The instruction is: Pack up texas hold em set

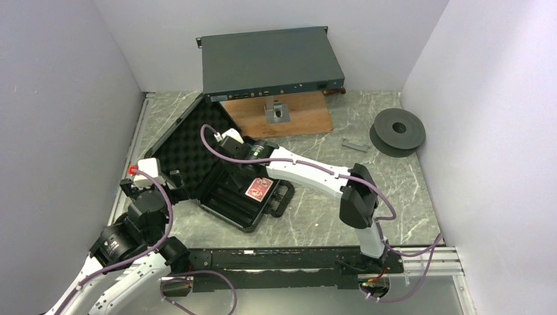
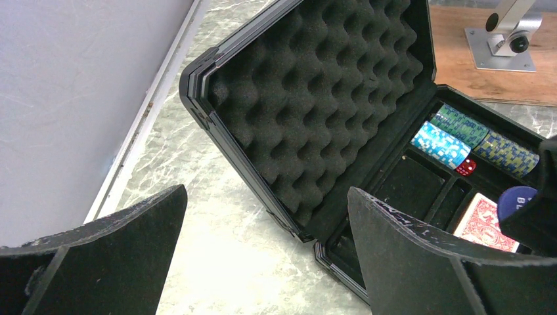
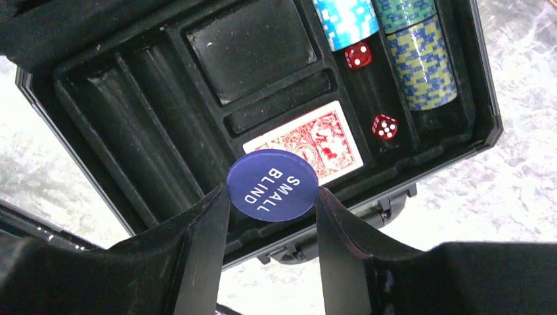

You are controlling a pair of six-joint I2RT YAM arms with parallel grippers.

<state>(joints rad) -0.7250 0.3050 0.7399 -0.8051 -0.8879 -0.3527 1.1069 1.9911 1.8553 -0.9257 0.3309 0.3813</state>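
Note:
The black briefcase [image 1: 226, 190] lies open on the table, its egg-crate foam lid [image 2: 315, 92] leaning back to the left. In its tray lie teal-and-white chip stacks [image 3: 345, 20], blue-and-yellow chips [image 3: 420, 65], two red dice [image 3: 385, 126] and the red-backed card deck [image 3: 309, 141]. My right gripper [image 3: 272, 197] is shut on the blue disc [image 3: 272, 184], marked SMALL BLIND, and holds it above the middle of the tray. My left gripper [image 2: 263, 262] is open and empty over the table beside the case's left hinge corner.
A large grey rack box [image 1: 269, 62] stands at the back on a wooden board [image 1: 282, 118] with a metal bracket [image 1: 278, 113]. A dark grey spool [image 1: 397, 131] and a small grey bar [image 1: 355, 144] lie at the right.

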